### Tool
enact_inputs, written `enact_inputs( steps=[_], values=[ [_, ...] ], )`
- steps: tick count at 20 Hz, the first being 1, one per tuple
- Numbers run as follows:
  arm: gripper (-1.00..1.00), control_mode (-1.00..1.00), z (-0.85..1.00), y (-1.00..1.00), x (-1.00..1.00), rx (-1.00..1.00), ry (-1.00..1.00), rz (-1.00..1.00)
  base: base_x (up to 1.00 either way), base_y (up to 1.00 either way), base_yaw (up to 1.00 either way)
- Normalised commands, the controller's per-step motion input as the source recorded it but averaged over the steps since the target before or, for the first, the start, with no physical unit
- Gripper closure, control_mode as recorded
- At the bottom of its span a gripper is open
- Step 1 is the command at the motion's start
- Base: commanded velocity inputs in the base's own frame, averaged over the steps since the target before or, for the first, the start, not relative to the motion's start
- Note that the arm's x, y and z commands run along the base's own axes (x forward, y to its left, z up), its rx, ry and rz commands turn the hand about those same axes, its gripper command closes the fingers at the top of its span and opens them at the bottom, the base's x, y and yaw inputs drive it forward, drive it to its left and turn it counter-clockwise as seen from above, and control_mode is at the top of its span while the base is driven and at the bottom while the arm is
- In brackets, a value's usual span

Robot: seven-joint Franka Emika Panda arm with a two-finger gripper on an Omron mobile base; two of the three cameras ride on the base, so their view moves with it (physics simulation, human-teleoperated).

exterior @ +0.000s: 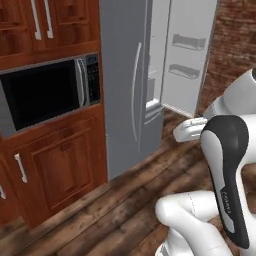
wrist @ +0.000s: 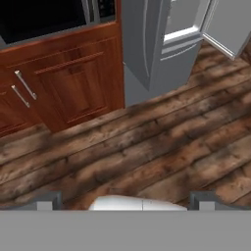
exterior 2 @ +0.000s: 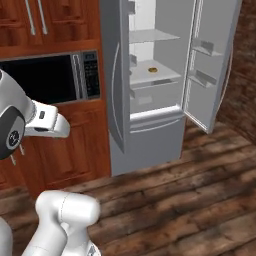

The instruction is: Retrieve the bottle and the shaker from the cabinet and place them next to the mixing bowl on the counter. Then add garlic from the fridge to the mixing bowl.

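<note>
Dark wood planks run under the fridge, which stands just right of the built-in microwave; its right door swings out. From the right base camera, the fridge interior is white – a small orange-brown item sits on a middle shelf. Looking down the hand, the end effector hangs over the floor before the fridge, fingertips spread wide, holding nothing.

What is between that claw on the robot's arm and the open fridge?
Bare dark wooden floor: in the hand view, the open gripper looks across plain planks toward the fridge, with nothing lying on them.
</note>
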Motion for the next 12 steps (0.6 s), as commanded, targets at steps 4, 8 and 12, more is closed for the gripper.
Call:
enact_inputs(
  steps=[4,8,12],
  values=[
    [-1.0,1.0,0.0,0.0,0.0,0.0,0.0,0.0,1.0,0.28,0.01],
    [-1.0,1.0,0.0,0.0,0.0,0.0,0.0,0.0,0.48,-0.78,0.0],
    [-1.0,1.0,0.0,0.0,0.0,0.0,0.0,0.0,0.53,-1.0,0.1]
  ],
)
